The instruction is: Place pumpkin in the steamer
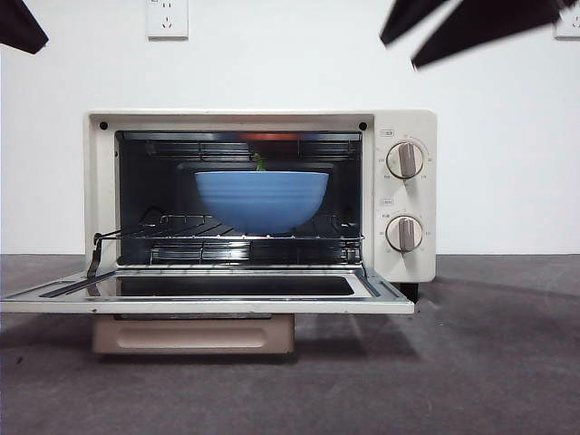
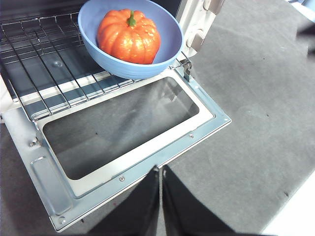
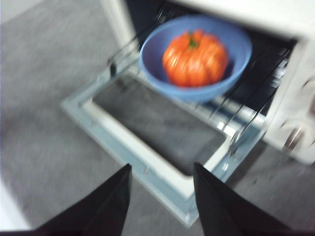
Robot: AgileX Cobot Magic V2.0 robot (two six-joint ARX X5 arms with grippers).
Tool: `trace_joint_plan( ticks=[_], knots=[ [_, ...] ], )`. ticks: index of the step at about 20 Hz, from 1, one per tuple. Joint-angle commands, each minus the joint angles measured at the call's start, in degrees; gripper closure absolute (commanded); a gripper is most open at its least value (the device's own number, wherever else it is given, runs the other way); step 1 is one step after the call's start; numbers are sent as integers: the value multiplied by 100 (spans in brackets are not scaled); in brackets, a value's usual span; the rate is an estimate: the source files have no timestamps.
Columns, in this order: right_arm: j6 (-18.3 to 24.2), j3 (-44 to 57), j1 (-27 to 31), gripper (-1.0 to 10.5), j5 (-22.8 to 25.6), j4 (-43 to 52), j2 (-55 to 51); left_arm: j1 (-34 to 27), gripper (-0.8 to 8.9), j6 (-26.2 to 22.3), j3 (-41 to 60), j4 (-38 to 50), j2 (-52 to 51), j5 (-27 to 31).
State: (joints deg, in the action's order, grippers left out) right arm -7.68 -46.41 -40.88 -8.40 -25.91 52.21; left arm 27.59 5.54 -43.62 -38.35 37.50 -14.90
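Observation:
The cream steamer point(image 1: 403, 195) stands with its door point(image 1: 208, 304) folded down flat. Inside, a blue ribbed bowl point(image 1: 263, 199) sits on the wire rack point(image 1: 254, 237). The orange pumpkin point(image 2: 129, 37) lies in that bowl, and only its green stem point(image 1: 260, 163) shows in the front view. My left gripper point(image 2: 161, 171) is shut and empty, above the table just in front of the open door point(image 2: 206, 123). My right gripper point(image 3: 161, 169) is open and empty, high above the door point(image 3: 78, 105), looking down on the pumpkin point(image 3: 195, 58). The right wrist view is blurred.
Two round knobs point(image 1: 404, 159) sit on the steamer's right panel. Black arm parts show at the front view's top left corner point(image 1: 18, 27) and top right point(image 1: 471, 23). Grey table surface point(image 1: 489, 362) lies around the steamer, with a white wall and socket point(image 1: 167, 18) behind.

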Motion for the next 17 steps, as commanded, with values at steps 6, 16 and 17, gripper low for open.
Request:
trace_joint_plan(
  ticks=[6, 16, 17],
  knots=[
    [186, 125, -55, 747, -63, 181, 2, 17, 798, 20, -35, 68, 31, 4],
    [170, 122, -55, 747, -98, 271, 7, -678, 801, 785, 114, 804, 63, 387],
    [170, 125, -55, 747, -133, 271, 7, -925, 801, 778, 136, 835, 146, 369]
  ],
)
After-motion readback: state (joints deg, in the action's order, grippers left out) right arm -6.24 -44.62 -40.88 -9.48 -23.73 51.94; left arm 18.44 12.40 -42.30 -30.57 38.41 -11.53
